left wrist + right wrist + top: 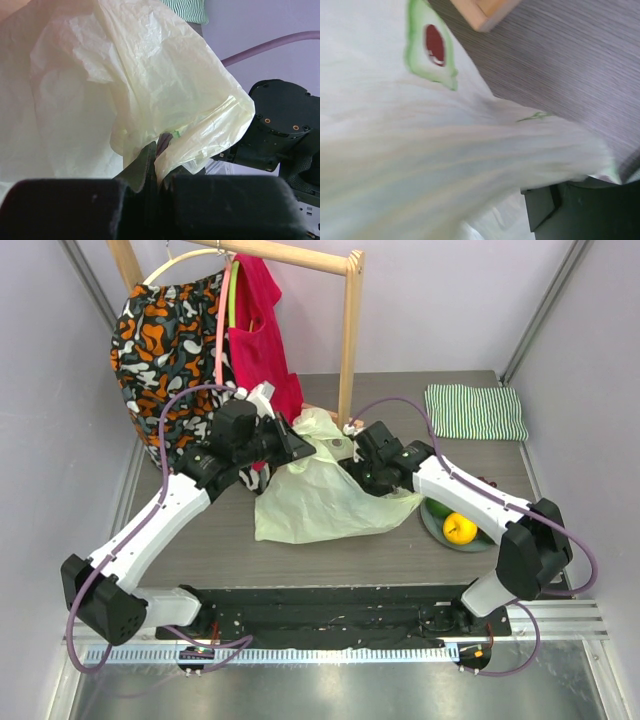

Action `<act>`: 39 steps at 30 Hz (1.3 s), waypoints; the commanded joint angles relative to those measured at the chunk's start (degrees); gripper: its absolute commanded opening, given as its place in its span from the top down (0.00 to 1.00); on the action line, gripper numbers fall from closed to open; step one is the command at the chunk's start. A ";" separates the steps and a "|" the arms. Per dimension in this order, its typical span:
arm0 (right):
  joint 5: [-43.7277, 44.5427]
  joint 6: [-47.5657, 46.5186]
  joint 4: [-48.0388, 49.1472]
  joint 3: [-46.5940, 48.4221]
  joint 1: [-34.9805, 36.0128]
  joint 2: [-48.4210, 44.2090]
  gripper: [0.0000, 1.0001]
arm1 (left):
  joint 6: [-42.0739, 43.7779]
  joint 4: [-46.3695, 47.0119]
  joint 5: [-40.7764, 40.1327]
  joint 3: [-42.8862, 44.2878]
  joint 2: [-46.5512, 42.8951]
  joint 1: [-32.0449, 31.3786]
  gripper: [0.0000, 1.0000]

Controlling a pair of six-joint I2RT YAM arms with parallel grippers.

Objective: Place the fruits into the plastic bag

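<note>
Your left fingers (144, 167) pinch a fold of the bag (320, 500), which hangs from them over the desk (330, 560) between the arms. Your right fingers (362, 468) are at its edge, and you cannot tell whether they grip it. At least the citrus (460, 528) and an avocado (437, 508) sit unbagged on the plate (470, 545); whether any fruit is inside is hidden.

Bag: plastic bag (420, 150), pale, blurred, fills left and bottom (one avocado-half print (432, 47) up top).
Table: grained table (560, 65), upper right.
Wood: pale wooden corner (487, 10), top edge.
</note>
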 commanded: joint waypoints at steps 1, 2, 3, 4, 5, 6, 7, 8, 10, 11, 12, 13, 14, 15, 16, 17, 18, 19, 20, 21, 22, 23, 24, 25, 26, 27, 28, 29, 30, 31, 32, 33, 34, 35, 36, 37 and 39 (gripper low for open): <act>-4.97 -0.87 5.24 -0.08 0.26 -1.66 0.40 | 1.18 2.18 1.45 0.80 -0.33 0.20 1.00; -5.15 -0.70 5.33 -0.17 0.26 -1.40 0.38 | 1.18 2.27 1.36 0.80 -0.42 0.20 1.00; -6.02 -0.61 6.11 -0.52 0.26 -1.31 0.35 | 1.01 2.27 1.36 0.71 -0.33 0.28 1.00; -6.55 -0.69 6.56 -0.87 0.26 -1.39 0.32 | 1.09 2.27 1.28 0.71 -0.33 0.20 1.00; -7.08 -0.61 7.17 -1.13 0.17 -1.48 0.30 | 1.01 2.27 1.45 0.71 -0.42 0.20 1.00; -7.96 -0.35 8.13 -1.74 0.26 -1.57 0.29 | 0.92 2.27 1.45 0.62 -0.42 0.20 1.00; -8.40 -0.26 8.67 -1.92 0.26 -1.48 0.25 | 0.92 2.36 1.45 0.54 -0.42 0.28 1.00; -8.84 -0.26 8.93 -1.92 0.17 -1.48 0.24 | 0.92 2.36 1.36 0.54 -0.33 0.20 1.00; -9.80 0.01 9.55 -2.01 0.17 -1.22 0.17 | 0.92 2.27 1.36 0.45 -0.42 0.20 1.00; -9.81 0.09 9.72 -2.01 0.26 -1.30 0.16 | 0.83 2.44 1.36 0.54 -0.42 0.20 1.00; -9.90 0.27 10.07 -2.19 0.26 -1.39 0.15 | 0.83 2.44 1.19 0.54 -0.50 0.28 1.00; -9.90 0.36 10.16 -2.28 0.26 -1.74 0.13 | 0.74 2.44 1.27 0.36 -0.50 0.20 1.00; -9.72 0.36 10.25 -2.54 0.26 -1.92 0.12 | 0.66 2.44 1.27 0.45 -0.50 0.20 1.00; -9.72 0.45 10.60 -2.63 0.26 -2.18 0.09 | 0.57 2.62 1.19 0.45 -0.42 0.20 1.00; -9.37 0.53 10.60 -2.71 0.26 -2.36 0.08 | 0.48 2.62 1.36 0.36 -0.42 0.20 1.00; -9.11 0.53 10.69 -2.89 0.17 -2.79 0.08 | 0.39 2.71 1.28 0.45 -0.50 0.20 1.00; -8.76 0.53 10.78 -2.89 0.26 -3.15 0.08 | 0.39 2.71 1.27 0.27 -0.59 0.20 1.00; -7.97 0.71 10.87 -3.07 0.26 -3.41 0.08 | 0.39 2.71 1.27 0.27 -0.59 0.20 1.00; -7.44 0.71 10.96 -3.15 0.26 -4.20 0.08 | 0.39 2.80 1.10 0.36 -0.68 0.20 1.00; -6.57 0.88 11.13 -3.42 0.26 -4.64 0.08 | 0.39 2.88 1.10 0.27 -0.59 0.20 1.00; -5.77 1.32 11.31 -3.42 0.26 -5.17 0.09 | 0.39 2.71 1.01 0.19 -0.59 0.28 1.00; -3.94 1.59 11.66 -3.51 0.17 -5.78 0.09 | 0.39 2.80 1.10 0.27 -0.59 0.28 1.00; -3.14 1.94 12.09 -3.68 0.26 -7.18 0.10 | 0.30 2.80 1.01 0.19 -0.59 0.20 1.00; -2.52 2.46 12.53 -3.77 0.08 -8.15 0.10 | 0.30 2.80 1.10 0.10 -0.51 0.28 1.00; -1.21 2.99 13.58 -3.77 0.17 -9.12 0.10 | 0.22 2.80 1.10 0.01 -0.50 0.20 1.00; -0.50 3.26 14.11 -3.86 -0.01 -11.13 0.11 | 0.22 2.88 1.10 -0.08 -0.59 0.28 1.00; 0.29 3.61 14.56 -3.86 -0.01 -12.11 0.11 | 0.22 2.88 1.10 -0.08 -0.51 0.20 1.00; 1.95 4.13 15.69 -4.12 -0.09 -13.07 0.12 | 0.22 2.80 1.10 -0.17 -0.50 0.20 1.00; 2.84 4.23 16.49 -4.47 -0.09 -15.52 0.12 | 0.22 2.88 1.10 -0.25 -0.59 0.20 1.00; 3.63 4.31 17.45 -5.08 -0.18 -16.59 0.12 | 0.13 2.88 1.10 -0.34 -0.68 0.28 1.00; 3.72 4.57 19.03 -6.31 -0.18 -17.99 0.12 | 0.04 3.06 0.93 -0.43 -0.59 0.20 1.00; 6.94 4.93 19.65 -7.02 -0.27 -19.14 0.13 | 0.04 3.15 1.01 -0.60 -0.59 0.20 1.00; 7.85 5.10 20.18 -7.63 -0.27 -21.50 0.13 | -0.05 3.06 1.01 -0.61 -0.77 0.20 1.00; 9.25 5.45 20.88 -8.59 -0.44 -22.65 0.13 | -0.05 3.15 1.01 -0.61 -0.68 0.28 1.00; 11.87 6.07 20.97 -8.87 -0.45 -23.71 0.13 | -0.05 3.06 0.84 -0.69 -0.85 0.20 1.00; 13.55 6.33 20.98 -9.04 -0.53 -25.81 0.13 | -0.05 3.06 0.75 -0.78 -1.12 0.20 1.00; 16.10 6.51 20.37 -8.87 -0.88 -27.49 0.13 | -0.14 2.89 0.40 -1.04 -1.38 0.20 1.00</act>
